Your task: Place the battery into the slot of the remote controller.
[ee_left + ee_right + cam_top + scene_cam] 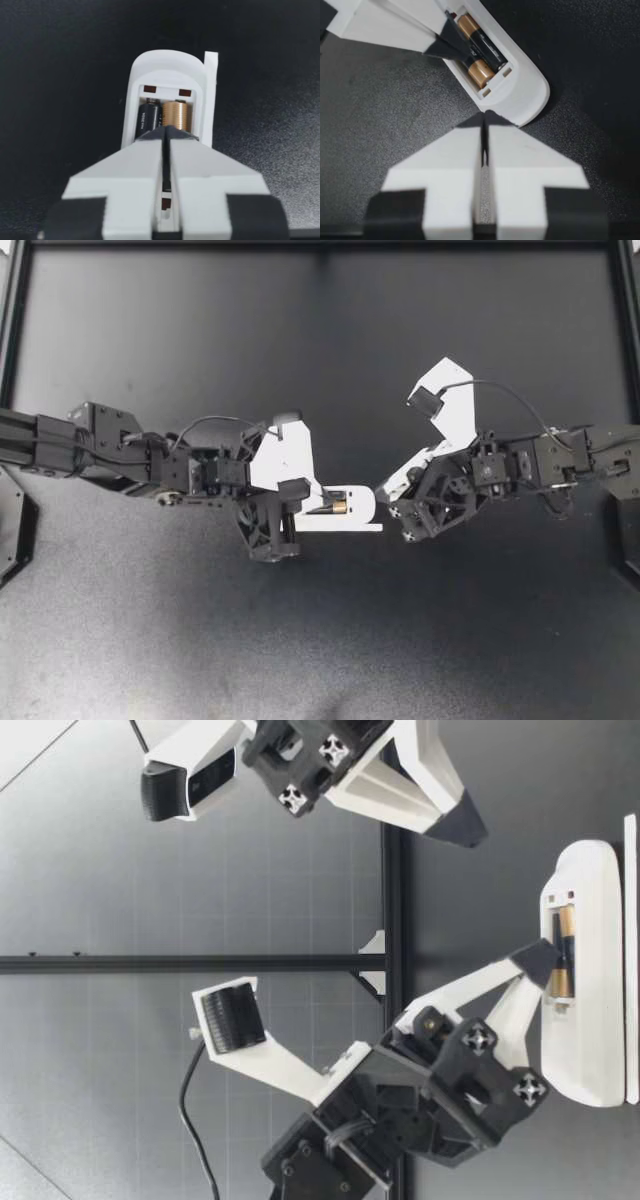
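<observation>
Left gripper (312, 502), tips pressed together, is bearing on the battery (336, 505) in the remote controller (362, 508): seemingly light, rigid, slick, best pinched across its middle.

A dark, matte table (320, 640) carries one white remote (362, 506), lying flat near its middle with its open back turned up; bare dark surface spreads on every side of the remote but one long side, where a white strip lies, and a black frame (622, 330) edges the table well away from the remote
</observation>
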